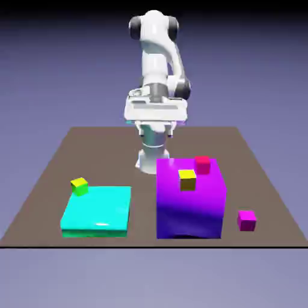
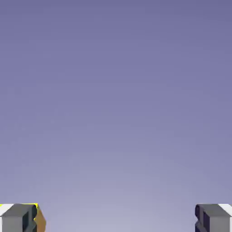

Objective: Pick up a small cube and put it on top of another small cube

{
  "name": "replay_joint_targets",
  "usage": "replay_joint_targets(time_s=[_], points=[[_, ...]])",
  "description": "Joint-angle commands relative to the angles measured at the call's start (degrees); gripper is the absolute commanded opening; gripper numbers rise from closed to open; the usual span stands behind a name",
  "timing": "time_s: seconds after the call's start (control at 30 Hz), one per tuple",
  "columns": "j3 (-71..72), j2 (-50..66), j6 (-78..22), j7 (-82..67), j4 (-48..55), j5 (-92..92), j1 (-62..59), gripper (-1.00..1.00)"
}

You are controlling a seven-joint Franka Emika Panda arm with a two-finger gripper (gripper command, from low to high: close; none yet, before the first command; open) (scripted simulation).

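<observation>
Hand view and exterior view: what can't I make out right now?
- Hand view: most of the yellow thing, behind a fingertip and cut off by the bottom edge.
- Exterior view: the table behind the big purple block, which hides it.
- Exterior view: the magenta cube's far side, turned away.

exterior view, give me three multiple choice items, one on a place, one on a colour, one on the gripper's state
1. Where is the magenta cube?
A) on the cyan slab
B) on the table
C) on the red cube

2. What colour is the large block?
A) purple
B) white
C) orange

3. How is the gripper?
A) shut on a cube
B) shut, empty
C) open, empty

1 B: the magenta cube sits on the table.
2 A: the large block shows purple.
3 C: the gripper's fingertips stand wide apart, nothing between.
</observation>
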Motion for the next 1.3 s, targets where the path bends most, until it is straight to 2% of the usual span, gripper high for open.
replay_joint_targets(time_s=[0.0, 1.27], points=[[1.84, -0.21, -0.57, -2.49, 0.42, -1.36, -0.97, 0.0], [71.74, -8.36, -22.03, -97.18, 16.32, -53.02, -37.9, 0.0]])
